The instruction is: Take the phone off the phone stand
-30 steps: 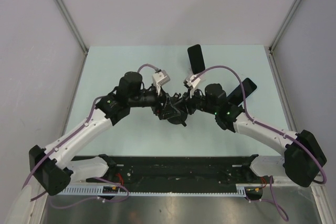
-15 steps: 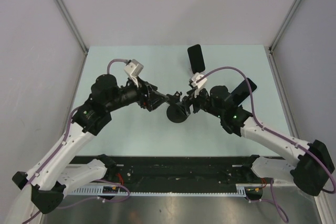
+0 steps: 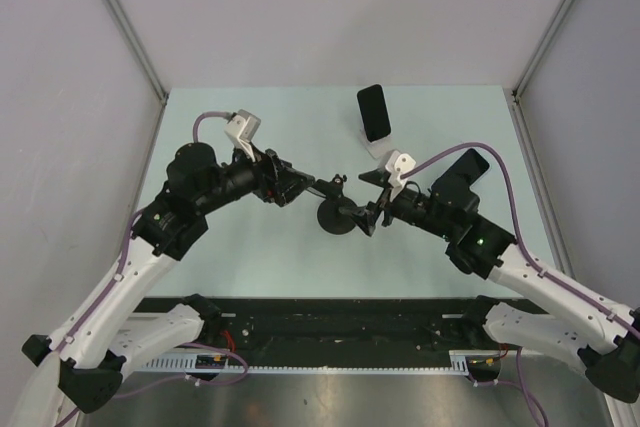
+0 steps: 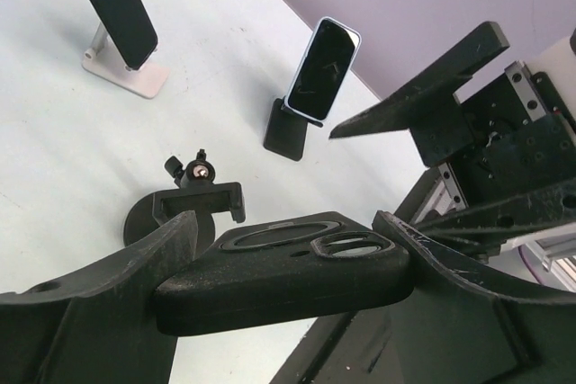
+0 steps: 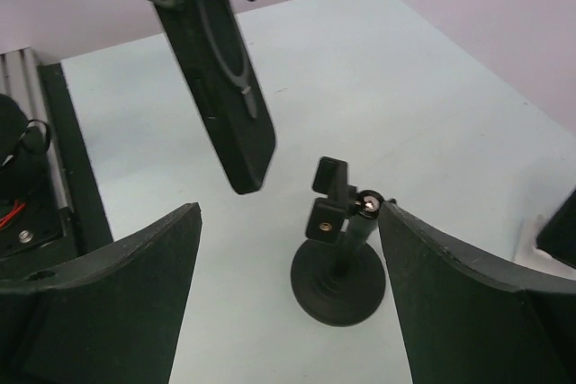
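The phone (image 4: pixel 288 272), in a black case with its camera bump up, lies crosswise between my left gripper's (image 4: pixel 281 299) fingers, and the gripper is shut on it. The right wrist view shows the phone (image 5: pixel 225 96) hanging in the air above and left of the phone stand (image 5: pixel 340 249). That stand (image 3: pixel 338 217) is black with a round base, and its clamp is empty. My right gripper (image 5: pixel 288 285) is open, its fingers either side of the stand without touching it. Seen from above, the left gripper (image 3: pixel 300 187) is left of the stand and the right gripper (image 3: pixel 368 209) just right of it.
A dark phone on a silver stand (image 3: pixel 374 112) is at the back middle. Another phone on a black stand (image 3: pixel 462 173) is at the right, close behind my right arm. The left wrist view shows both, the silver stand (image 4: pixel 121 74) and the black stand (image 4: pixel 290 132).
My left arm drew back to the left with the phone, clear of the stand. My right gripper opened off the stand and moved up.
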`<state>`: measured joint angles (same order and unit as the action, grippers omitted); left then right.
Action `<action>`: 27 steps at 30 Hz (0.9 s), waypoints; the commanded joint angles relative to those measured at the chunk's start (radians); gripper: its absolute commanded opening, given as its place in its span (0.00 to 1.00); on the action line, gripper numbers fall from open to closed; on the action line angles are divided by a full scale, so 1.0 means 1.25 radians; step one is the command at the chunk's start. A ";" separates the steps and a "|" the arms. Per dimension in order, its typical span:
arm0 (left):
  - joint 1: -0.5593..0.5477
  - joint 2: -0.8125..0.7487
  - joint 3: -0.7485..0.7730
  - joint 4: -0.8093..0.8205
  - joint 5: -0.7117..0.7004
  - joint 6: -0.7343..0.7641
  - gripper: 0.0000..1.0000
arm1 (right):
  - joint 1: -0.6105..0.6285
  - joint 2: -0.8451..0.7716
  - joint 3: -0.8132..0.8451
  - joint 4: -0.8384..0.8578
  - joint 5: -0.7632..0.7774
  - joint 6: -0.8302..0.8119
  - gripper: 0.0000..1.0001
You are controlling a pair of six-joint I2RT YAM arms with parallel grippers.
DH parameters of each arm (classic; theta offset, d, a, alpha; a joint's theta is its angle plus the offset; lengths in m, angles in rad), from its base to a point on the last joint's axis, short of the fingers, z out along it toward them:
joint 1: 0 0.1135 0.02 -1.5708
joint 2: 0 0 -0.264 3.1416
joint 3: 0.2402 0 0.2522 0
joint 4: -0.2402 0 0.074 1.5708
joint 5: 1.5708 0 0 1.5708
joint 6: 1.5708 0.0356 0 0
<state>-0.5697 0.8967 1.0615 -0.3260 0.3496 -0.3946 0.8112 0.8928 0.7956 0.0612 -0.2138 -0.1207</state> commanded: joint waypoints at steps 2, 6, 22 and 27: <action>0.005 -0.004 0.015 0.056 0.038 -0.032 0.00 | 0.058 0.062 0.063 0.006 -0.047 -0.033 0.84; 0.005 0.004 0.014 0.053 0.054 -0.034 0.00 | 0.095 0.120 0.086 0.047 -0.014 -0.047 0.84; 0.005 -0.021 0.009 0.047 0.015 -0.019 0.31 | 0.102 0.180 0.111 0.135 -0.009 0.039 0.00; 0.005 -0.077 -0.005 0.055 -0.099 -0.013 0.73 | 0.102 0.172 0.111 0.162 0.018 0.126 0.00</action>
<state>-0.5690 0.8936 1.0561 -0.3225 0.3355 -0.4488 0.9466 1.1339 0.8814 0.1764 -0.2302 -0.1001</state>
